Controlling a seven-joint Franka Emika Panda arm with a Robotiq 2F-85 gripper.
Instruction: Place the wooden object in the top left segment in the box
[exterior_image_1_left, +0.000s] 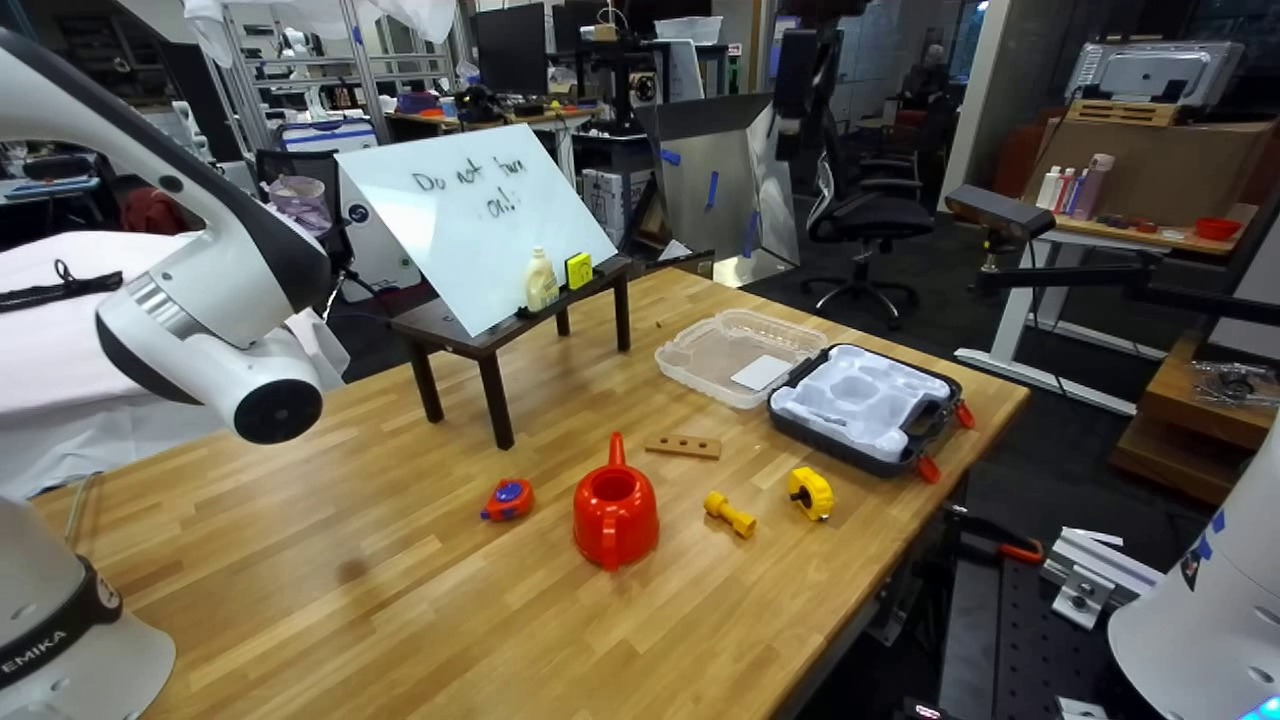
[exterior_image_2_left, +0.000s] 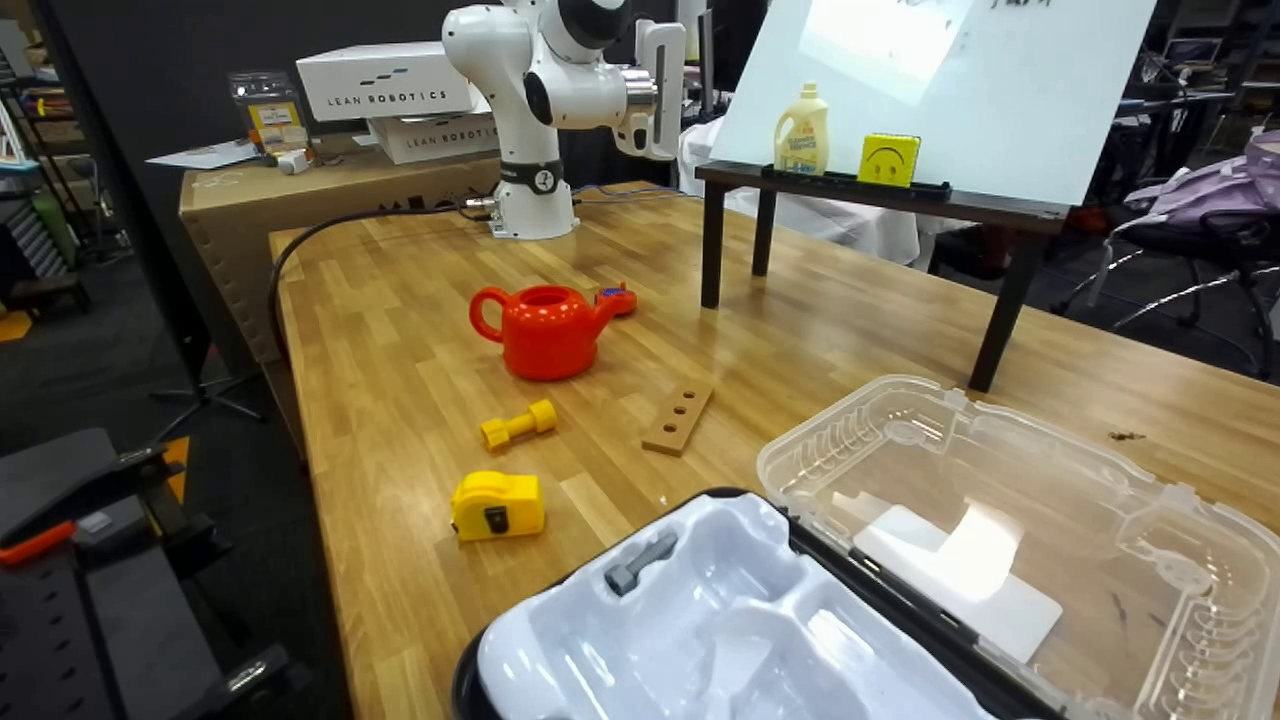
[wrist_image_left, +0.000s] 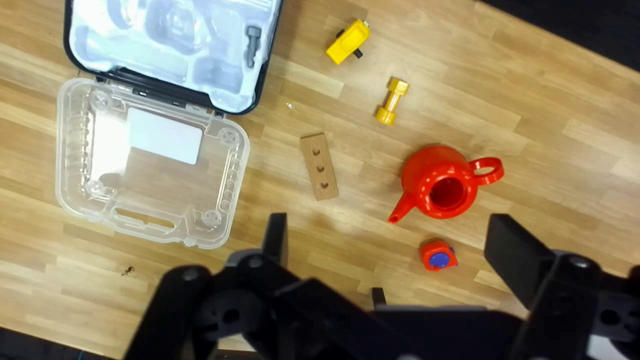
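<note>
The wooden object, a flat tan strip with three holes (wrist_image_left: 318, 160), lies on the table, and both exterior views show it too (exterior_image_1_left: 690, 453). Beside it stands the box, dark-rimmed with a pale moulded interior (exterior_image_2_left: 650, 640); its upper part is cut off in the wrist view (wrist_image_left: 145, 62). A grey bolt (wrist_image_left: 252, 46) rests in one of its segments. My gripper (wrist_image_left: 389, 218) hangs high above the table, open, with nothing held between its widely spread fingers (wrist_image_left: 276, 235). From above, the wooden object appears ahead of the left finger. Neither exterior view shows the jaws clearly.
The clear plastic lid (wrist_image_left: 185, 192) lies open, joined to the box. Near the wooden object stand a red teapot (exterior_image_1_left: 616, 525), a yellow bolt (exterior_image_2_left: 517, 426), a yellow tape measure (exterior_image_2_left: 505, 510) and a red tape measure (wrist_image_left: 436, 256). A dark stand (exterior_image_1_left: 490, 352) carries a whiteboard.
</note>
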